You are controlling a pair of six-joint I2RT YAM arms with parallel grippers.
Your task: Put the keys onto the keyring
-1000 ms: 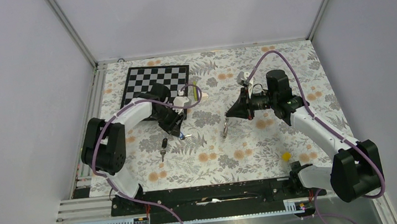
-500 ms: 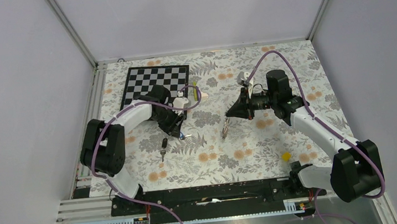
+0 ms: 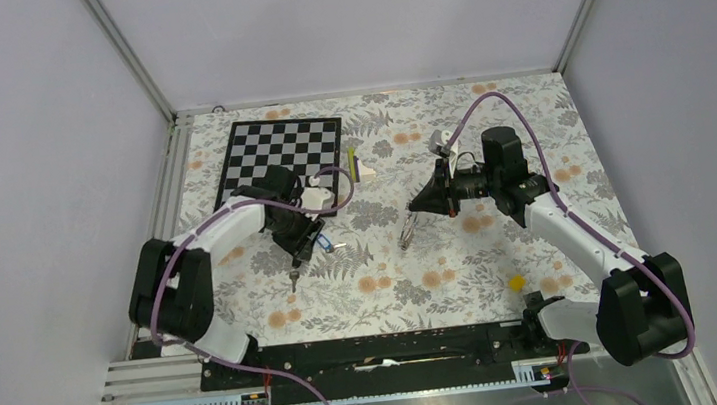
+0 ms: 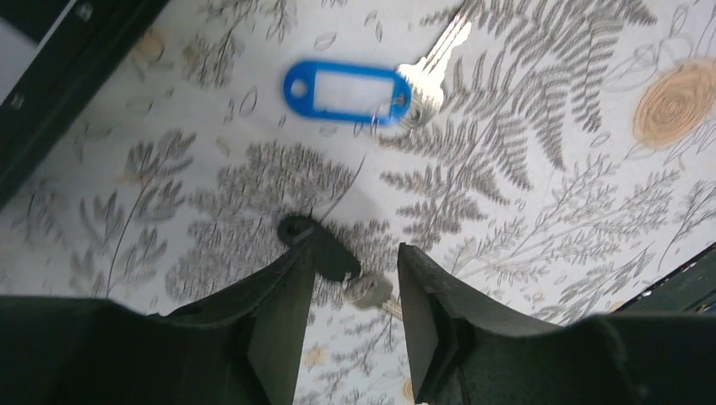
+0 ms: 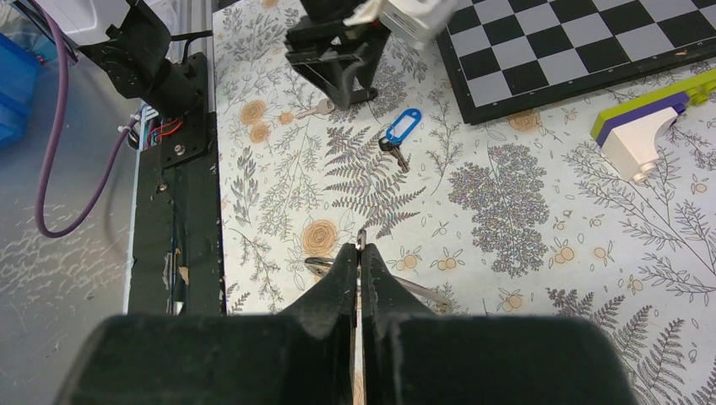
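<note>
Blue-tagged key (image 4: pixel 426 69) wears a blurred white label insert (image 4: pixel 350 91).

White table cover (image 3: pixel 461 262) printed with grey ferns and orange flowers. On it lies a chessboard (image 3: pixel 281 150) in black and pale grey checks. Just beside the chessboard's right edge is a block stack (image 5: pixel 635 150) in lime green, purple and white. Near the chessboard's front edge are a silver key (image 4: pixel 437 57) with a bright blue tag (image 4: pixel 346 91) holding a white label, and a black-headed key (image 4: pixel 333 257) with a silver blade. Well apart from the chessboard is a small yellow block (image 3: pixel 517 283). The keyring (image 3: pixel 406 230) is silvery. The left arm (image 3: pixel 226 224) and right arm (image 3: pixel 580 240) are white and black, with purple cables. The walls (image 3: pixel 346 23) are pale lilac-grey.
</note>
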